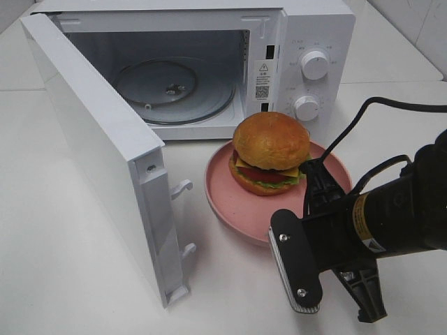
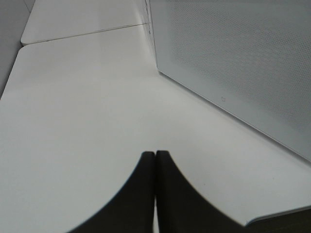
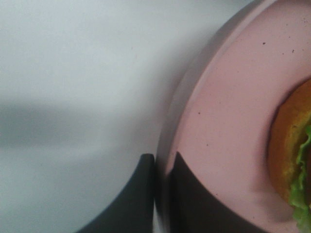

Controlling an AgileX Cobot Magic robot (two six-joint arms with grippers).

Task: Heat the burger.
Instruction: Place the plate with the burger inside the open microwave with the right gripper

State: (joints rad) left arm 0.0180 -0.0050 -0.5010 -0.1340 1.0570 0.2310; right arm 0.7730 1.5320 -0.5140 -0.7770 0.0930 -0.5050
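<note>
the right hand (image 3: 161, 158) is pinched narrow on the thin raised rim of the round pink plate (image 1: 227, 206), which carries the burger (image 1: 271, 152) and is held up off the white desk (image 1: 70, 279) just in front of the open microwave (image 1: 318, 35). the left hand (image 2: 155, 156) is closed on nothing beside the swung-out door (image 1: 98, 153). my worry is that the smooth, glossy plate could tip or slip from a one-edge grip, or catch the microwave's sill, so the tall, domed, shiny-bunned stack slides off short of the glass turntable (image 1: 174, 87).
</note>
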